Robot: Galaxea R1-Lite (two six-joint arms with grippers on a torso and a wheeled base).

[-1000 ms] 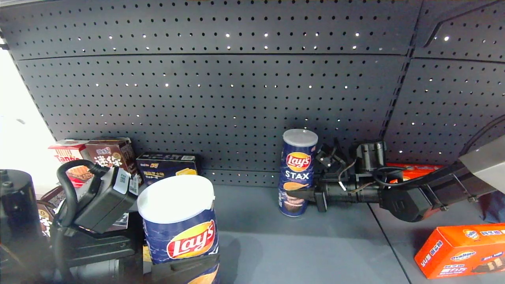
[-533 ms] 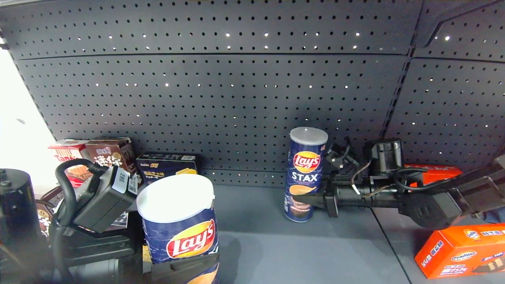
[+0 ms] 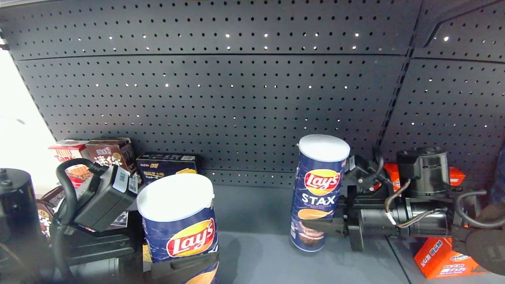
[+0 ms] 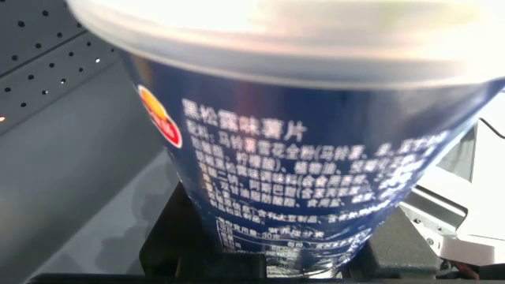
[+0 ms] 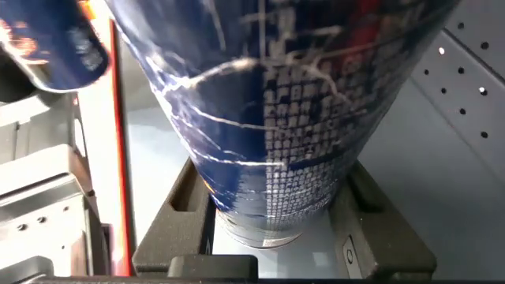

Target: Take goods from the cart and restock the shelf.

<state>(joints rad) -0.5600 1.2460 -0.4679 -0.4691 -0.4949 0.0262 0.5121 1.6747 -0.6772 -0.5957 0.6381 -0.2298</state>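
My right gripper point(image 3: 315, 228) is shut on the lower part of a tall blue chips can point(image 3: 318, 193) with a white lid, held upright over the grey shelf board point(image 3: 256, 221), right of centre. In the right wrist view the same can point(image 5: 276, 118) sits between the fingers of that gripper point(image 5: 276, 237). My left gripper point(image 3: 185, 268) is shut on a second blue chips can point(image 3: 179, 221), upright at the near left. In the left wrist view this can point(image 4: 300, 158) sits between the fingers of the left gripper point(image 4: 264, 264).
A red box point(image 3: 65, 152), a brown box point(image 3: 112, 154) and a dark box point(image 3: 167, 165) stand at the back left against the pegboard wall point(image 3: 236, 98). An orange box point(image 3: 442, 258) lies at the near right, another orange box point(image 3: 392, 171) behind the right arm.
The right gripper has carried its can away from the pegboard, to the right and nearer to the camera. The left gripper and its can have stayed put.
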